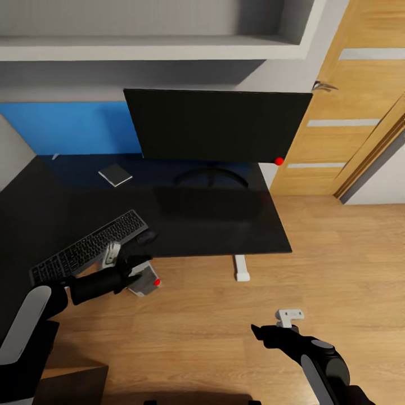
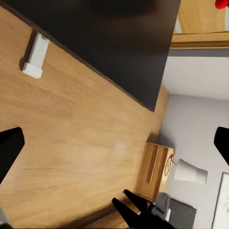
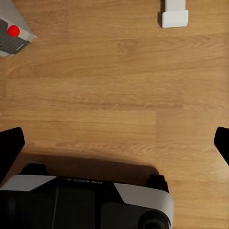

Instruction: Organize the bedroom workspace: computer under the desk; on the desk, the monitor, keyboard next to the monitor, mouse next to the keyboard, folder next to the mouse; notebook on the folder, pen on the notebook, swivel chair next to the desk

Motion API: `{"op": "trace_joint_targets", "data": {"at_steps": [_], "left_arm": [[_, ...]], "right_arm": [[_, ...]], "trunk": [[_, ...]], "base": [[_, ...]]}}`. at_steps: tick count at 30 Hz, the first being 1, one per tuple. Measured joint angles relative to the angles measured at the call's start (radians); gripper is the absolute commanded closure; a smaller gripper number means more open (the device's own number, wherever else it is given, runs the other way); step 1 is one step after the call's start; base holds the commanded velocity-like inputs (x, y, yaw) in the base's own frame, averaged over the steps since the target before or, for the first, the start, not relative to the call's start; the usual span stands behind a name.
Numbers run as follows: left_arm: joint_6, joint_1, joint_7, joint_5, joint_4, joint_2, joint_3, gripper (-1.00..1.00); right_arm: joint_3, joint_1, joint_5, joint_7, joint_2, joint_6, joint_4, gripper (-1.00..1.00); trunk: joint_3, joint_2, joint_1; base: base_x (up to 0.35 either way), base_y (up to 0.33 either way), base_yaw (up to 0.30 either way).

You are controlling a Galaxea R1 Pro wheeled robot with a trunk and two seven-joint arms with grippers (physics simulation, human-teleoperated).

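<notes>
Black tabletop [image 1: 214, 219] carries monitor [image 1: 216, 125] far, notebook [image 1: 115, 175] left, keyboard [image 1: 89, 248] and mouse [image 1: 147, 237] near edge. Computer [image 1: 145, 279] underneath. Left gripper [image 1: 132, 269] beside it, right gripper [image 1: 264, 331] over floor; fingers apart, empty.

no readable text, labels or numbers except the lettering on the robot's body

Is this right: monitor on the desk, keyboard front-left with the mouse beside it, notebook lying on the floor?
Not quite. The notebook isn't on the floor; the head view shows it lying on the desk, left of the monitor near the blue back panel. The rest holds: the monitor stands on the desk, the keyboard sits front-left, and the mouse is beside it.
</notes>
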Motion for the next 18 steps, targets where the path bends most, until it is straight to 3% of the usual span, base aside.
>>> {"op": "trace_joint_targets", "data": {"at_steps": [3,7,10,18], "left_arm": [[-0.001,0.018,0.004,-0.013,0.007,0.001,-0.002,-1.0],[-0.003,0.043,0.003,-0.066,0.013,-0.001,-0.002,-1.0],[-0.003,0.065,0.002,-0.087,0.015,-0.001,-0.003,-1.0],[-0.004,0.15,0.003,-0.101,0.015,-0.001,-0.005,-1.0]], "right_arm": [[0.0,0.001,0.0,0.002,0.0,0.0,-0.001,-1.0],[0.0,0.002,0.001,0.003,0.001,-0.001,-0.003,-1.0],[0.001,0.002,0.003,0.001,0.001,-0.002,-0.003,-1.0],[-0.001,0.005,0.004,-0.002,0.0,-0.008,-0.004,-1.0]], "trunk": [[0.004,0.0,0.0],[0.006,0.0,0.0],[0.007,0.0,0.0],[0.007,0.0,0.0]], "base": [[0.0,0.0,-0.03],[0.0,0.0,-0.011],[0.0,0.0,-0.003],[0.0,0.0,0.0]]}}
